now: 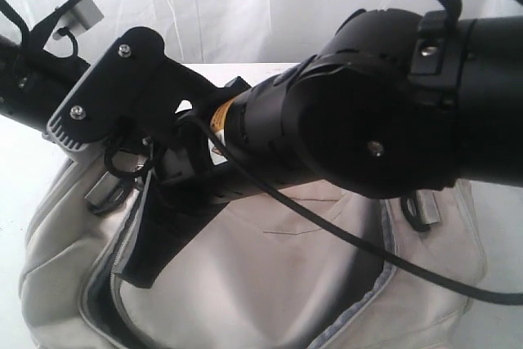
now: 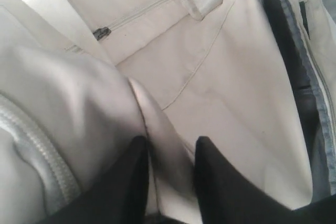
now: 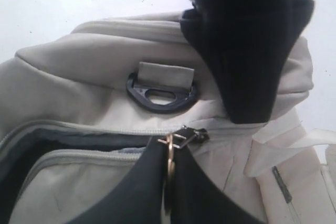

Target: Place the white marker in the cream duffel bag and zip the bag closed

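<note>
At lower centre, our right hand (image 3: 169,144) clenches the zip ring (image 3: 168,158), likely to pull the bag (image 3: 79,72) shut, while our left hand (image 2: 170,145) pinches its fabric taut.

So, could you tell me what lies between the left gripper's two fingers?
A fabric fold of the cream duffel bag fills the gap between the fingers of the left gripper, as the left wrist view shows.

Cream duffel bag (image 1: 270,284) mouth wide open, arms (image 1: 368,112) overhead.
</note>
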Controlling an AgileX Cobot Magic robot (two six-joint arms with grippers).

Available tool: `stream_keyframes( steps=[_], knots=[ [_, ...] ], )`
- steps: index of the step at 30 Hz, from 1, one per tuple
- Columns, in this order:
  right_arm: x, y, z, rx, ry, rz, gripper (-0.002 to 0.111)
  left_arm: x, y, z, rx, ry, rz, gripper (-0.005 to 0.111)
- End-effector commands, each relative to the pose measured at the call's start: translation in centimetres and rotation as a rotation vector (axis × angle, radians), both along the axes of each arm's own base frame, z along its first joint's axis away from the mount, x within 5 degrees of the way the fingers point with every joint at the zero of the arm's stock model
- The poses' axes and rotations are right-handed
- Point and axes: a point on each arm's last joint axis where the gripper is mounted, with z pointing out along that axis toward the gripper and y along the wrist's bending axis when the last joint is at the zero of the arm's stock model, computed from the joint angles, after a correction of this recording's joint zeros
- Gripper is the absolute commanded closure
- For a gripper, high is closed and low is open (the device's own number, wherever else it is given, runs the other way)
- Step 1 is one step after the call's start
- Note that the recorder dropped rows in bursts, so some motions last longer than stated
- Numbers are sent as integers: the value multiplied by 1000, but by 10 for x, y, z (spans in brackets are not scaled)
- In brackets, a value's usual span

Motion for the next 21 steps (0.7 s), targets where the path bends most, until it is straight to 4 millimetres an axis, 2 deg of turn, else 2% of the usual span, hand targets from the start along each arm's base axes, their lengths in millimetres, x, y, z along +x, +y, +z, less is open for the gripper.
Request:
stream_keyframes(
  steps=[1, 6, 11, 14, 21],
  knots=[
    [-1, 4, 11, 36, -42, 24, 108, -1, -2, -4, -19, 32, -10, 88],
    [-1, 5, 14, 40, -48, 26, 108, 4, -1, -7, -10, 16, 21, 88],
    [-1, 4, 13, 32, -43, 26, 108, 14, 0, -3, -41, -40, 130, 107],
    [-4, 5, 12, 22, -34, 33, 108, 16, 1, -3, -39, -51, 145, 107],
    [-23, 12, 8, -28, -2, 93, 108, 19, 2, 0, -50, -76, 179, 107]
  ],
)
